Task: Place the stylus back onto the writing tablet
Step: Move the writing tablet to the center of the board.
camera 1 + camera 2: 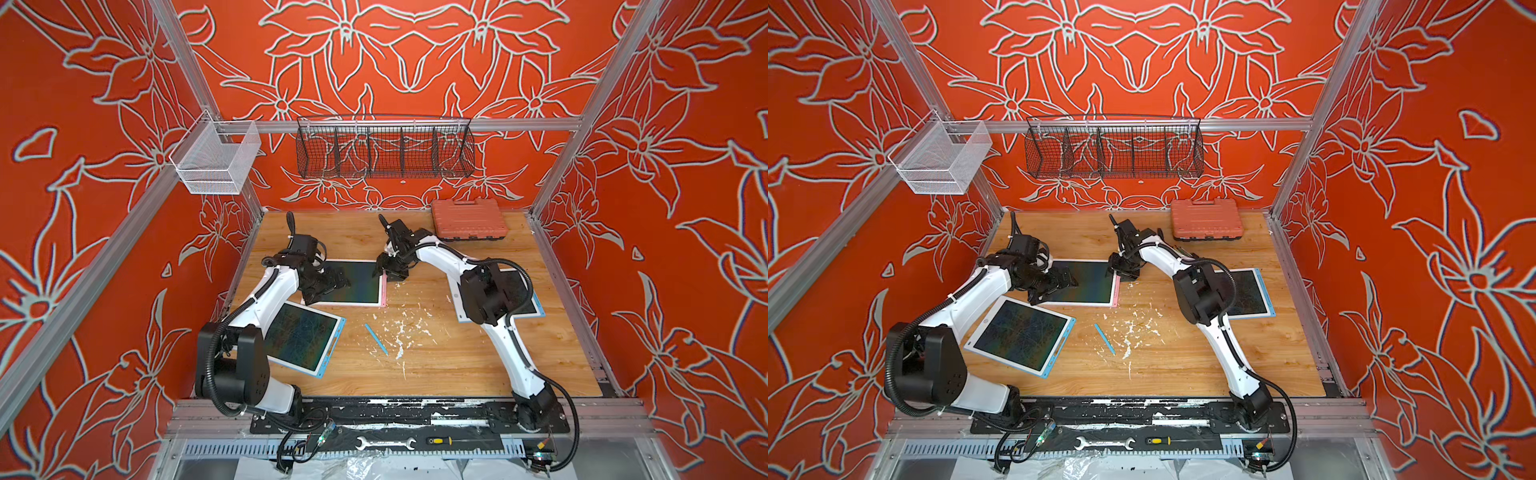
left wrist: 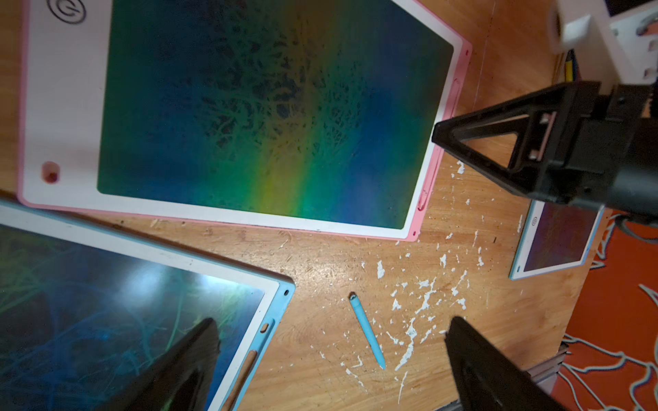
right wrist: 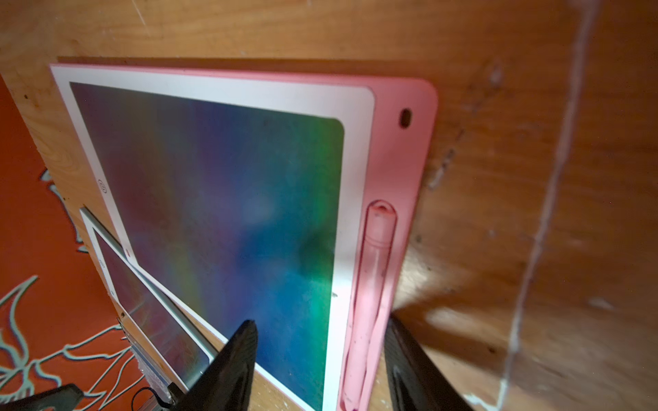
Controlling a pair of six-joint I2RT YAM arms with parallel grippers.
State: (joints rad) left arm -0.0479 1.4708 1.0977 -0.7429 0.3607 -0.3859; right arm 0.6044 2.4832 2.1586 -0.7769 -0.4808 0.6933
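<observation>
Wooden bench [image 1: 457, 365] carries the pink writing tablet [image 1: 353, 282], its pink stylus [image 3: 370, 284] already docked between the right gripper [image 3: 320, 356]'s half-open empty jaws, while left gripper [image 2: 331, 356] gapes empty, blue stylus [image 1: 376, 339] lying loose nearby.

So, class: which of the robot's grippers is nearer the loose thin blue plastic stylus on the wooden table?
Left. The left gripper hovers near the stylus, just in front of the pink-framed tablet; the right gripper sits farther back, at that tablet's pink edge.

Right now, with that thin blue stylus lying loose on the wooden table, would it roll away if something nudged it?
Probably: the thin blue stylus looks round and tapered, so it would likely roll in a curve. It seems rigid, light plastic, and its slimness could make gripping fiddly.
</observation>
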